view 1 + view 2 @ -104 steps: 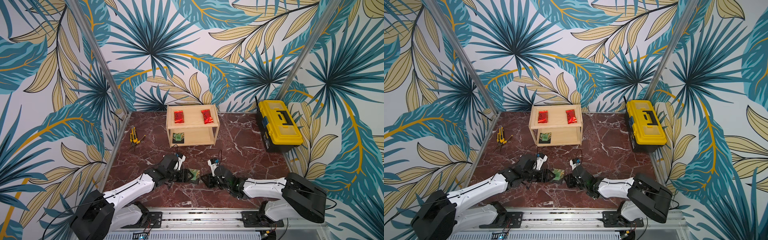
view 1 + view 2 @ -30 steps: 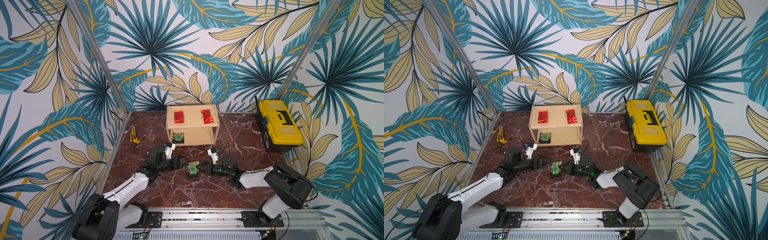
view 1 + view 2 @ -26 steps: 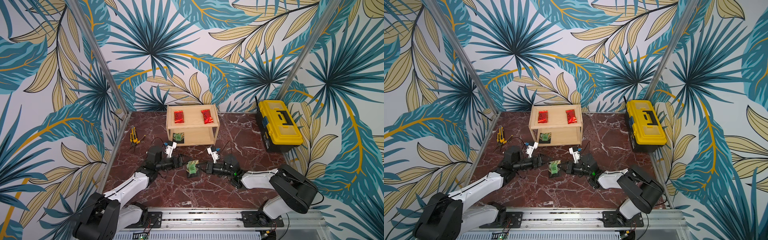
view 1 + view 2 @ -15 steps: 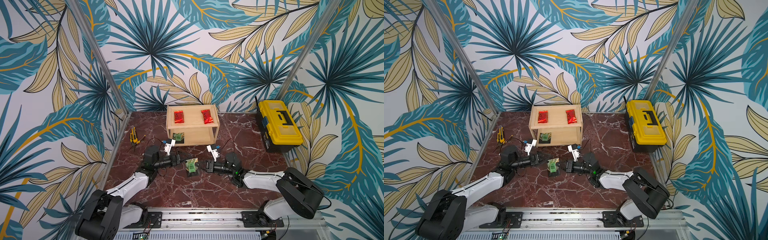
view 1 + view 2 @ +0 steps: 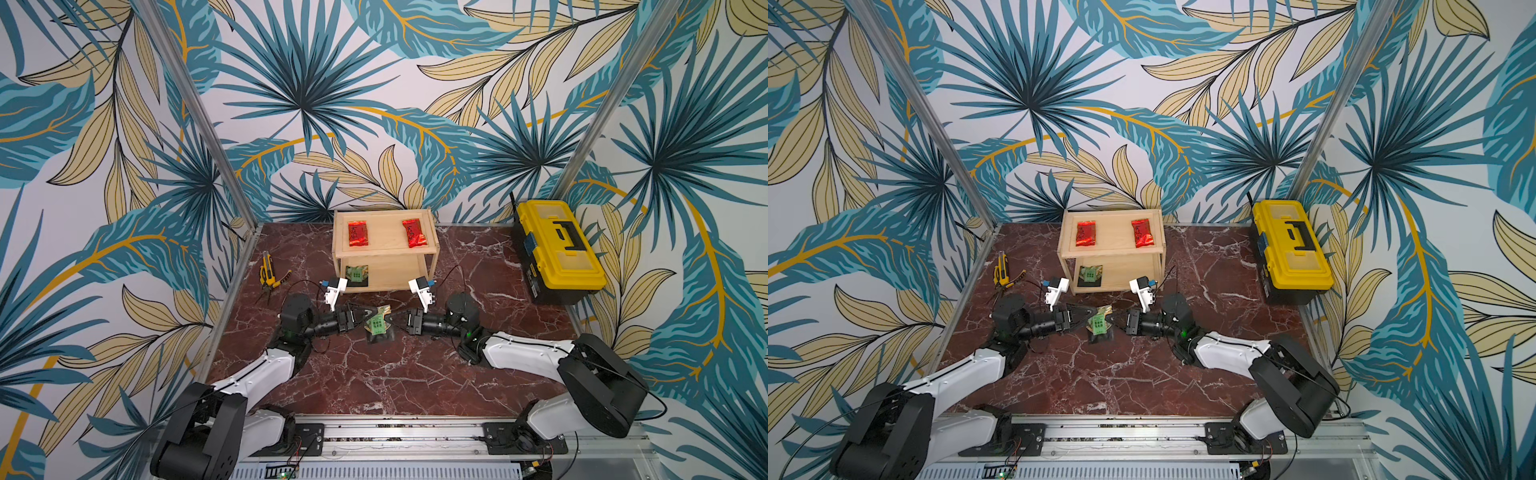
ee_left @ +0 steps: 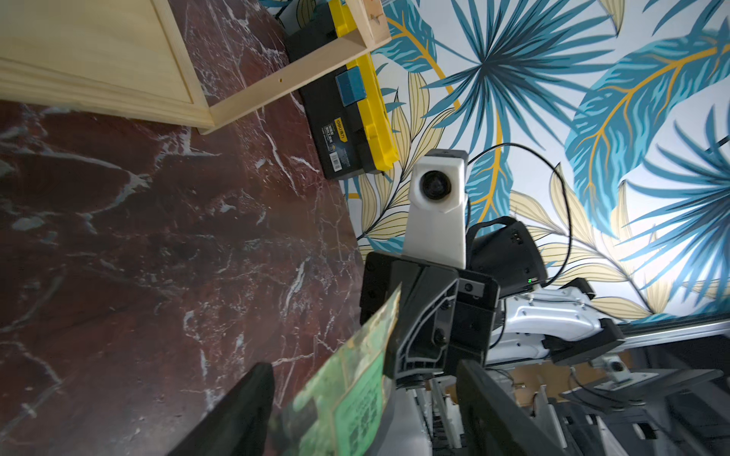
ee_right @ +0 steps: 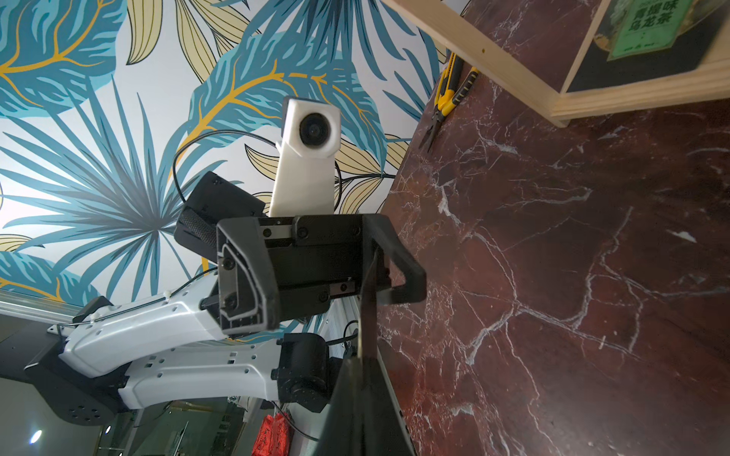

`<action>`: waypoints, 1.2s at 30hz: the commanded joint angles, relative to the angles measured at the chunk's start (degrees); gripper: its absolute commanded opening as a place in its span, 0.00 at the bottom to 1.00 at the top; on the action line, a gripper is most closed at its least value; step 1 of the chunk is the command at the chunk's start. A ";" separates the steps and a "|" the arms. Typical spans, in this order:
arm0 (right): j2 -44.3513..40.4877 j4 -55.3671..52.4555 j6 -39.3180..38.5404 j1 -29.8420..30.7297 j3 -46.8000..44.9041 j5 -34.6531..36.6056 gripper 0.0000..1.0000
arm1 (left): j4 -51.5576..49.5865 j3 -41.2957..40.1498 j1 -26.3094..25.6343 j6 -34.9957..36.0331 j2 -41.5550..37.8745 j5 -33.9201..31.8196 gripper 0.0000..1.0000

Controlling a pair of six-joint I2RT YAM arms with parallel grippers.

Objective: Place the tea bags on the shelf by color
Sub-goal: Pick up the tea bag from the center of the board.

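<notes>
Two red tea bags [image 5: 358, 233] [image 5: 414, 233] lie on the top tier of the pale wooden shelf [image 5: 384, 252]. One green tea bag [image 5: 356, 274] lies on its lower tier. Another green tea bag [image 5: 377, 325] hangs above the table in front of the shelf. My right gripper [image 5: 393, 323] is shut on its right edge, and in the right wrist view the bag [image 7: 369, 300] shows edge-on. My left gripper [image 5: 366, 314] faces it from the left. Its jaws stand apart round the bag [image 6: 347, 395], which sits close to one finger [image 6: 245, 410], with a gap to the other.
A yellow-and-black toolbox [image 5: 557, 249] stands by the right wall. A yellow utility knife and pliers [image 5: 269, 275] lie at the back left by the wall. Bare marble table lies in front of both arms.
The green bag has left the table's front and hangs in my right gripper, which carried it a little toward the shelf. My left gripper followed it, and its jaws have narrowed round the bag.
</notes>
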 commanded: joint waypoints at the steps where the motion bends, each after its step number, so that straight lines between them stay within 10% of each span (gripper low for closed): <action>1: 1.12 -0.53 -1.01 -0.48 0.66 -1.40 0.00 | 4.14 -1.37 -0.12 -1.06 -0.58 1.33 0.60; 15: 0.51 -3.41 -1.93 -1.03 1.99 -4.87 0.00 | -4.35 0.80 -0.14 3.12 -2.61 -0.70 0.00; 26: -5.55 1.15 1.89 -1.23 -2.59 -0.79 0.42 | 4.34 1.88 0.17 -5.12 -4.11 -2.09 0.00; 36: -9.60 16.25 10.25 -0.29 -11.45 10.97 0.51 | 17.47 4.76 0.60 -14.19 0.49 -3.99 0.00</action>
